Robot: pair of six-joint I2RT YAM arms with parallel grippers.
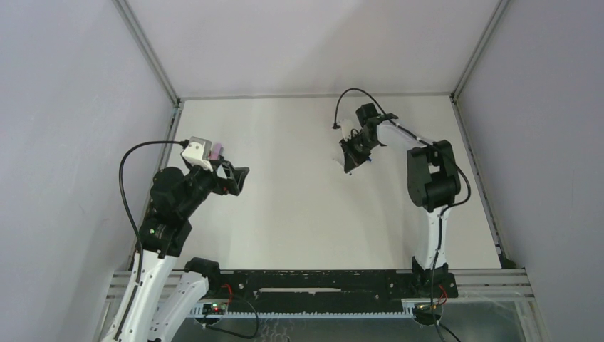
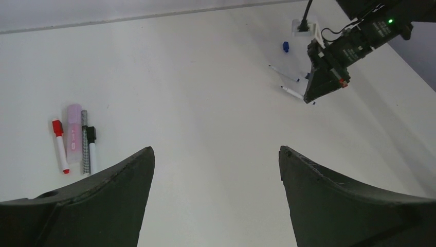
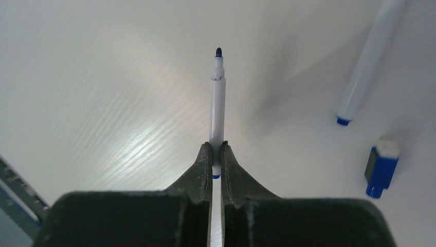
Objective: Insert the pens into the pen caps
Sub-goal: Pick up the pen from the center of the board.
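My right gripper (image 3: 216, 146) is shut on a blue-and-white pen (image 3: 217, 103), gripped near its blue tail, with its dark tip pointing away, low over the table. A second white pen (image 3: 367, 62) with a blue end and a loose blue cap (image 3: 380, 169) lie to its right. In the left wrist view the right gripper (image 2: 310, 96), both thin pens (image 2: 284, 73) and the blue cap (image 2: 286, 47) show far right. My left gripper (image 2: 216, 149) is open and empty. Far to its left lie a pink marker (image 2: 74, 133), a red-capped pen (image 2: 60, 145), a grey pen (image 2: 85, 141) and a black-capped pen (image 2: 91, 149).
The white table (image 1: 299, 214) is walled by grey panels left, right and behind. A black rail (image 1: 313, 281) runs along the near edge. A black cable (image 1: 349, 96) loops above the right wrist. The left gripper (image 1: 238, 178) and the right gripper (image 1: 350, 160) are far apart.
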